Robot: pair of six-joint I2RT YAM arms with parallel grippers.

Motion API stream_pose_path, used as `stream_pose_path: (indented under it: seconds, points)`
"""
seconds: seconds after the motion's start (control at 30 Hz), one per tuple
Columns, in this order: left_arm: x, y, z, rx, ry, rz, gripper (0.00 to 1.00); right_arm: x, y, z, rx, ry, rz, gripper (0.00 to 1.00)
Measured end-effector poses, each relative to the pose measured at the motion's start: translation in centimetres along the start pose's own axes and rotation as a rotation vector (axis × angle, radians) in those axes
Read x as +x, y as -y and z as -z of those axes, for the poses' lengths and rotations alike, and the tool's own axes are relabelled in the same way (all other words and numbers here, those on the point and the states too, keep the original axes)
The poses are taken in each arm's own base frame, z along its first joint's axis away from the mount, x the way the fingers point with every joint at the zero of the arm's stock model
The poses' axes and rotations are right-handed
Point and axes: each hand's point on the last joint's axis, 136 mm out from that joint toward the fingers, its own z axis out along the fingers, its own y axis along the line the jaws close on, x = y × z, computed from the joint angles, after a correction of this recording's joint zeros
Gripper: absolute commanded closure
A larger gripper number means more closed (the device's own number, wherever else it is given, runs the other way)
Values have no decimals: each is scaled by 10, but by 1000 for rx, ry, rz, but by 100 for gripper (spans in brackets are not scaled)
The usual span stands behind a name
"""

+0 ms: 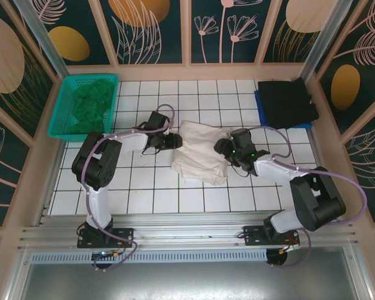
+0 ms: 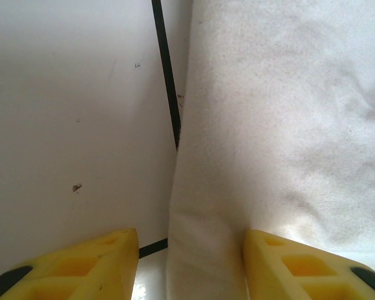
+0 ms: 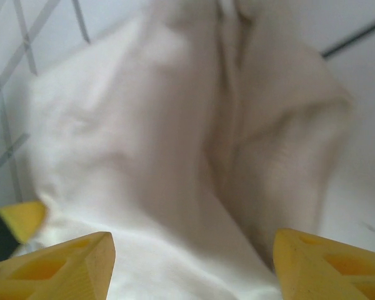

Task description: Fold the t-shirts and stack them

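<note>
The cream-white t-shirt (image 1: 200, 155) lies bunched in the middle of the tiled table. My left gripper (image 1: 172, 141) is low at its left edge. In the left wrist view the left gripper (image 2: 190, 269) is open, and a fold of the cream shirt (image 2: 281, 112) runs between the yellow fingers (image 2: 100, 262), touching the right one. My right gripper (image 1: 222, 147) is at the shirt's right side. In the right wrist view it (image 3: 194, 262) stands open, wide astride the rumpled cream cloth (image 3: 175, 137). The black t-shirt (image 1: 286, 100) lies folded at the back right. The dark green one (image 1: 92, 101) is piled in the basket.
A teal mesh basket (image 1: 61, 119) stands at the back left. A blue mat (image 1: 259, 105) shows under the black shirt. Patterned walls close the table on three sides. Bare white tiles (image 1: 144, 194) lie in front of the cream shirt.
</note>
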Motion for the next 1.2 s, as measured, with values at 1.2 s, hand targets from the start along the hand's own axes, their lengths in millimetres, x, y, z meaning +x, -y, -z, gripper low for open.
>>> stream_pose_path:
  seconds: [1.2]
  points:
    - [7,11,-1,32,-36,17,56,4,4,-53,136,-178,168,54]
